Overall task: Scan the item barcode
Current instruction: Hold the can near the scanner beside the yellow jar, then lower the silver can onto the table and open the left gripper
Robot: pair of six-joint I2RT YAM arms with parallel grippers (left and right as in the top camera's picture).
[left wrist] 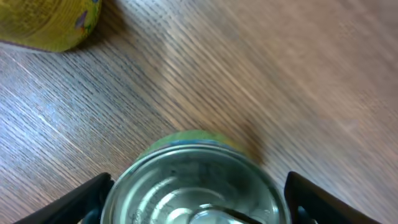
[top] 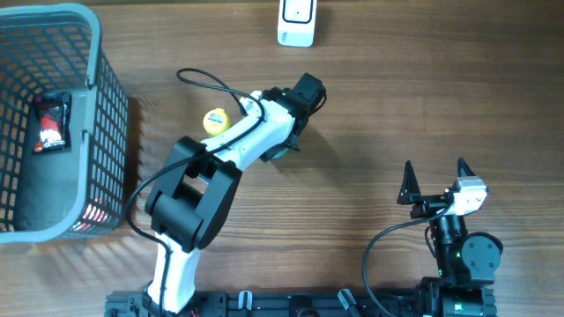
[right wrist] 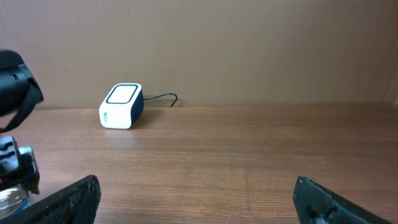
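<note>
The left gripper (left wrist: 198,186) straddles an upright green-labelled tin can (left wrist: 193,168), one finger close on each side (whether they press it I cannot tell). A yellow container (left wrist: 50,22) sits ahead to its left. The right gripper (top: 434,180) gapes wide, empty, with the white barcode scanner (right wrist: 122,106) well ahead, leftward.

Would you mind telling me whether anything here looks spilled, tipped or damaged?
Nothing stands out: the can stands upright between the left gripper's fingers, the yellow item sits nearby, apart from it, and the scanner looks undamaged.
</note>
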